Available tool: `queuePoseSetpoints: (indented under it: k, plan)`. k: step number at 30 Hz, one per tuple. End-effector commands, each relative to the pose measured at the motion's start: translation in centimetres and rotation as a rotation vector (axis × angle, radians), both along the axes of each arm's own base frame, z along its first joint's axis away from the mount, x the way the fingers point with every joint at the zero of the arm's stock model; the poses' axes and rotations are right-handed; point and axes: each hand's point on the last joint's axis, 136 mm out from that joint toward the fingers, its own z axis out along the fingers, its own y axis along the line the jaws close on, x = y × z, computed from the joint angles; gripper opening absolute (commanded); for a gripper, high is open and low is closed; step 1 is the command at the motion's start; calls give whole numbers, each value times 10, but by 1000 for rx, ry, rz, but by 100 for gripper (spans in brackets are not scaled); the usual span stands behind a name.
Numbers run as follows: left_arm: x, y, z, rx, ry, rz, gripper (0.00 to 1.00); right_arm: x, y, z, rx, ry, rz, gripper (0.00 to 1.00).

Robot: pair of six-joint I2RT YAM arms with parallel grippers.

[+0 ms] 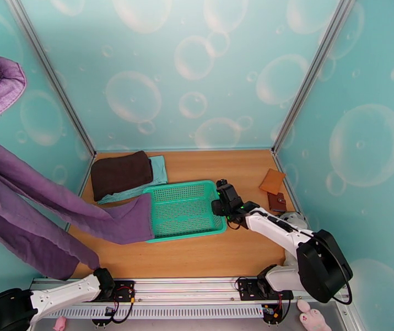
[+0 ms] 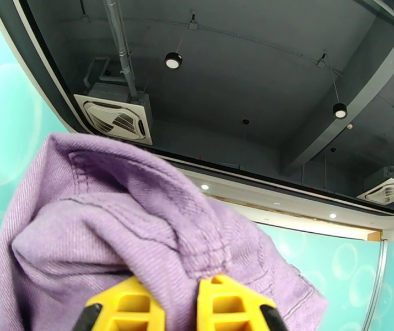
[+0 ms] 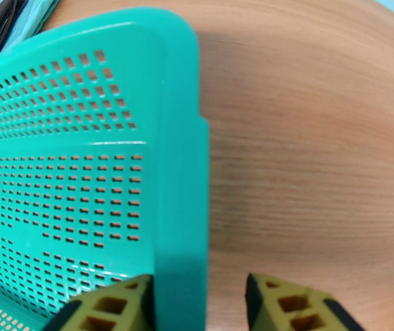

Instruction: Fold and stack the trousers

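Trousers [image 1: 37,188] hang high on the left side, clamped in the left jaws. Their long axis runs down and rightward, and one leg end lies over the left rim of the green basket [image 1: 185,184]. Right jaws stand apart astride its opposite rim, well apart from the cloth, so your left arm is nearer.

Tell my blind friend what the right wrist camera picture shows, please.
The right gripper has two yellow fingers astride the side rim of a green perforated plastic basket, one inside, one outside, not yet squeezing it. The basket sits on a light wooden table.
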Motion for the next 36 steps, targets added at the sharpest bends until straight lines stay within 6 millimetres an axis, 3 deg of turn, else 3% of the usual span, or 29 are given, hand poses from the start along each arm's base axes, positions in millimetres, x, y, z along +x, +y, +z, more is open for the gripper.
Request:
queuePoseSetpoints:
  k: [1,5,13,20,26,30,32,36]
  plan:
    - [-14,16,5,-29,-51,14,0,12,-12,7,-11,-1,-13,38]
    - [-9,13,-2,-18,-36,29,0,34,-33,15,15,-13,-50,30]
    - [-2,10,-14,6,-8,48,0,92,-109,27,20,-57,-238,26]
    - [4,1,-29,15,15,7,0,151,-138,33,-2,-92,-210,26]
    - [33,-50,-68,104,75,-72,0,197,-162,36,-138,-108,-154,27]
    - [62,-96,-107,167,165,-156,0,211,-200,30,-192,-80,-217,27]
    - [72,-115,-132,182,194,-186,0,213,-209,29,-148,-78,-226,28]
    - [93,-147,-187,235,262,-210,0,213,-212,50,-98,-137,-257,60]
